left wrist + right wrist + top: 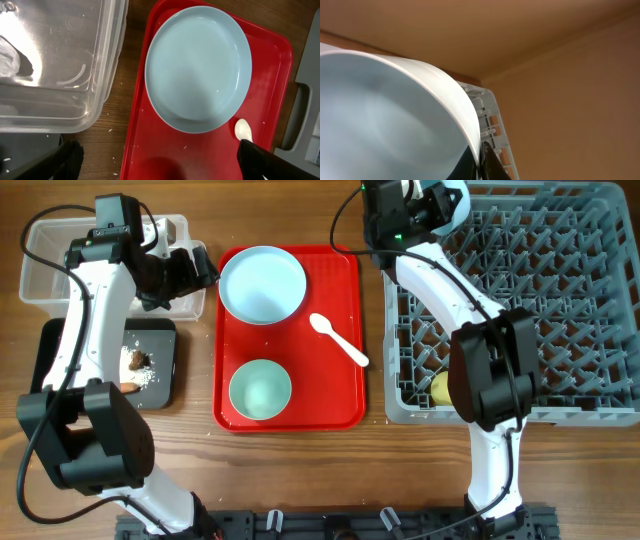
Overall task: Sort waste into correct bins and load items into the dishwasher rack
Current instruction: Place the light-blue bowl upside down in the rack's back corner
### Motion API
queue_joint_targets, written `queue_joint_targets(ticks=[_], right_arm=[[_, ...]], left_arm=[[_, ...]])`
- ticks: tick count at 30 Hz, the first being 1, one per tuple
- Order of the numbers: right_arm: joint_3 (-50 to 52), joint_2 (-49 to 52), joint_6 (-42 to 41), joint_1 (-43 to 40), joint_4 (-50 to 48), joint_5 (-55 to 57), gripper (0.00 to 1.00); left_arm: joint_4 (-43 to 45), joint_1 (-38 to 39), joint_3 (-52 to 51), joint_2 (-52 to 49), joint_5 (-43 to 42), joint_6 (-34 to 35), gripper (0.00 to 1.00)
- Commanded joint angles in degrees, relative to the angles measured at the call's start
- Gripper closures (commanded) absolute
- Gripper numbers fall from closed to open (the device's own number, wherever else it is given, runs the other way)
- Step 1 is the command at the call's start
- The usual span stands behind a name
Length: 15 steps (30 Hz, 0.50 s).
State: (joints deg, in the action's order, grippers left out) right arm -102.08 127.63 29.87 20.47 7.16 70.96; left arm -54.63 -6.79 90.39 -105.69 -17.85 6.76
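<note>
Your right hand (432,208) is clenched on a bowl (385,125) by its rim, over the dishwasher rack's (580,415) eleven o'clock corner. Your left hand (195,272) hangs released and empty at the plate's (262,284) nine o'clock. Done, as I judge it: yellow cup (440,388) racked, crumbs (150,377) in the black tray (165,335). Left to load: plate, second bowl (260,388) and spoon (340,340), all on the red tray (340,402).

**Two arms, two poses**

The left arm (85,315) bends forward, the left gripper (196,272) facing down, jaws spread wide. The right arm (440,280) stretches far forward, the right gripper (428,208) clamped on a bowl (452,198).
</note>
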Motion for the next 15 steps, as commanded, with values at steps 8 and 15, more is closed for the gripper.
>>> queue_joint_targets(ticks=[8, 15], right_arm=[[0.4, 0.9, -3.4, 3.1, 11.5, -7.0, 0.53], [0.3, -0.8, -2.9, 7.9, 10.8, -9.2, 0.06]], left_arm=[[0.0, -0.1, 0.5, 1.3, -0.1, 0.1, 0.0], [0.0, -0.1, 0.5, 1.3, -0.1, 0.1, 0.0]])
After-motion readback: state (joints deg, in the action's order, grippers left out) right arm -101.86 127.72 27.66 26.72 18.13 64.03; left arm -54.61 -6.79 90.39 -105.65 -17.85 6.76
